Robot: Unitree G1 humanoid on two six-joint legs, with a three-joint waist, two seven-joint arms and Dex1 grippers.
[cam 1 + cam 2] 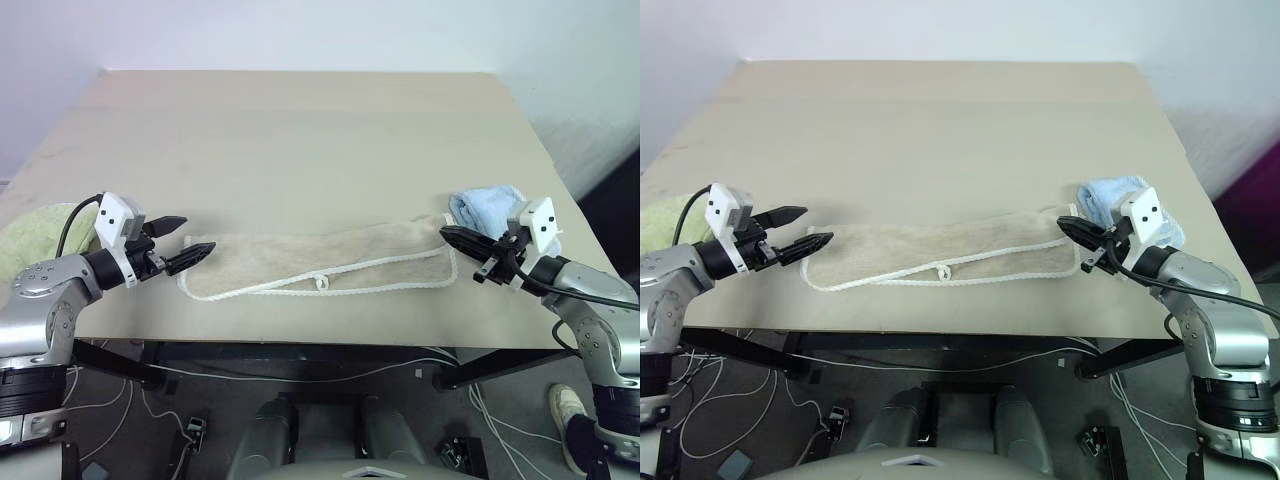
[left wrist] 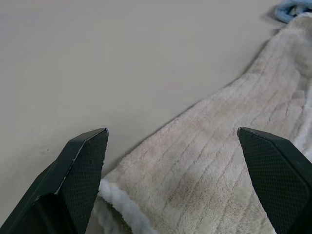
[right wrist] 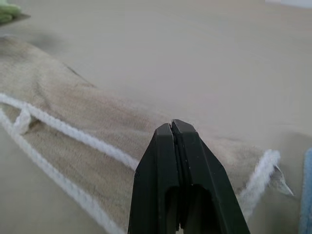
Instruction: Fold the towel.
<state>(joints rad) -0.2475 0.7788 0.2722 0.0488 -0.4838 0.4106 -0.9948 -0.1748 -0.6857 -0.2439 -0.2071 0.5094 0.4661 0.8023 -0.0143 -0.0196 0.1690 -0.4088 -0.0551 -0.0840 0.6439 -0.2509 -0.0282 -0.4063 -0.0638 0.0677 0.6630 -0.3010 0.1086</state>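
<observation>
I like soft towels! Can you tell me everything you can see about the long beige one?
The towel is long, beige and fluffy like terry cloth, with a white corded edge and a small white loop. It lies flat in a narrow strip, already doubled lengthwise, near the front edge of the table. The open left gripper sits at one end, its lower finger at the cloth; the shut right gripper is at the other. A blue cloth lies by that end.

Table [image 1: 300,130] with three towels [image 1: 320,262]

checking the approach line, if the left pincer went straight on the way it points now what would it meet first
Most likely the towel: the open left pincer points at its near end, fingers apart above the corded edge. Height over the cloth is unclear.
</observation>
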